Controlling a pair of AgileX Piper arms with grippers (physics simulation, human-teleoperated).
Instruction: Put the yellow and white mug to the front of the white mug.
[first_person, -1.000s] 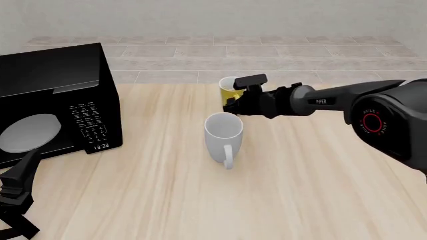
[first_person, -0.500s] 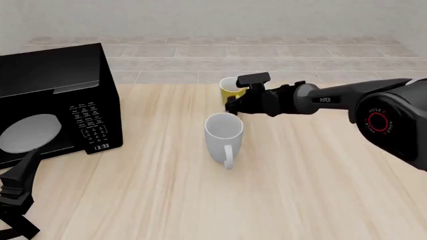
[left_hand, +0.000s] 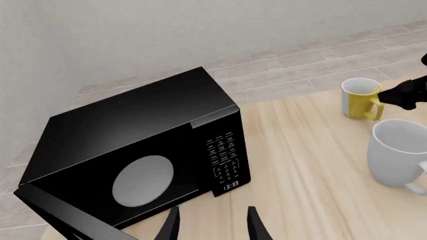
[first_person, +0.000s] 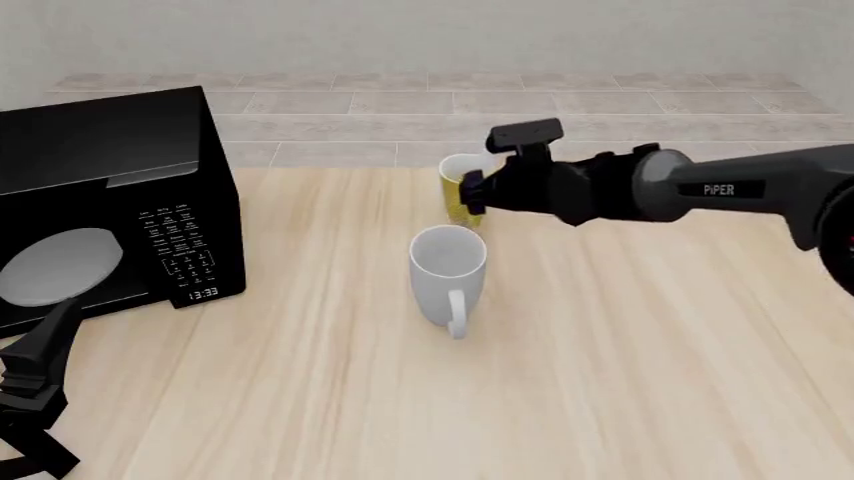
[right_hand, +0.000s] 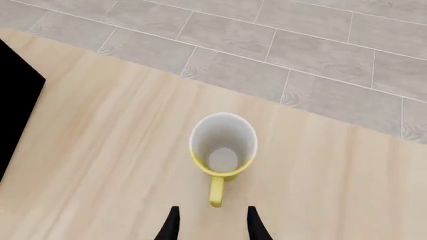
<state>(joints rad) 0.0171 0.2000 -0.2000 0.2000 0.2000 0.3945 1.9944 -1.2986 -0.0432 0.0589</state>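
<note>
The yellow and white mug (first_person: 455, 197) stands upright near the table's far edge, just behind the white mug (first_person: 447, 264). In the right wrist view the yellow and white mug (right_hand: 222, 149) is seen from above, its handle pointing toward my right gripper (right_hand: 212, 223). That gripper is open, and the handle's tip lies just ahead of the gap between the fingers. In the front view my right gripper (first_person: 473, 189) hovers at the yellow mug's right side. My left gripper (left_hand: 212, 228) is open and empty, low at the front left (first_person: 34, 400). The white mug's handle faces the front.
A black microwave (first_person: 114, 200) fills the left side of the table, its door (left_hand: 143, 180) facing front. Grey floor tiles (first_person: 334, 105) lie beyond the table's far edge. The left wrist view also shows both mugs (left_hand: 361, 98) (left_hand: 397, 152) to the microwave's right.
My right arm has risen and drawn a little to the right, so the gripper now sits higher beside the yellow mug. Both mugs and the left arm have stayed put.
</note>
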